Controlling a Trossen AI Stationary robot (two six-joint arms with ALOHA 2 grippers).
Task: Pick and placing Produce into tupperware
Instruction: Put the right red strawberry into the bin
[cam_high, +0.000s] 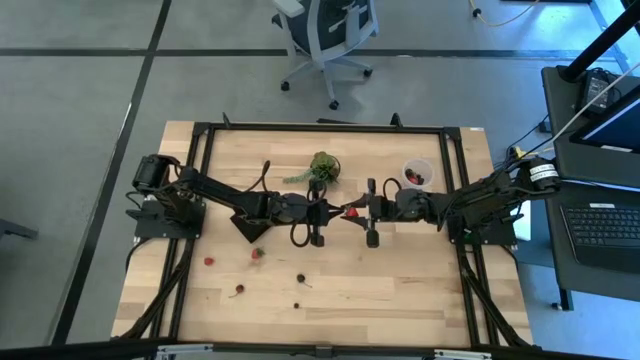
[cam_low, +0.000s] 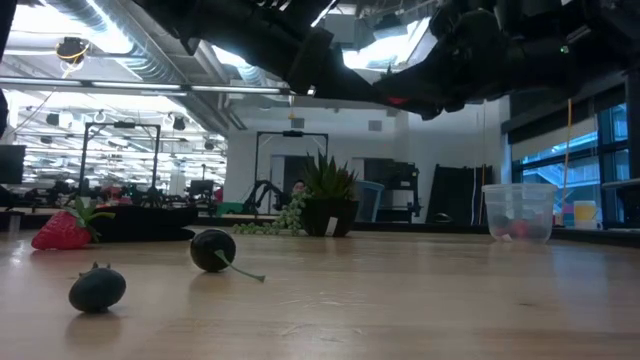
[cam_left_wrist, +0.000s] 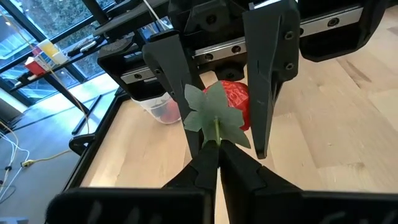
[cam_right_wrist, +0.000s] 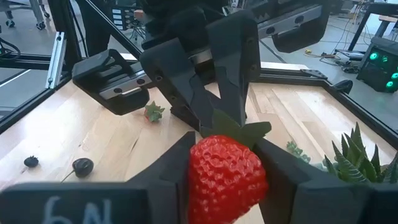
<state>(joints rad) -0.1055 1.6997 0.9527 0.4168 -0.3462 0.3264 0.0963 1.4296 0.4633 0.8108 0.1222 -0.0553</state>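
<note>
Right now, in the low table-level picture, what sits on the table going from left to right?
Red strawberry → dark round berry → dark cherry with a stem → green leafy plant clump → translucent tub.

From above, we cannot make out the strawberry (cam_high: 351, 212) between the two claws beyond a red speck. In the low view the arms are cut off by the top edge, so neither claw shows whole. The tupperware (cam_low: 518, 213) holds reddish pieces that are too blurred for us to count.
</note>
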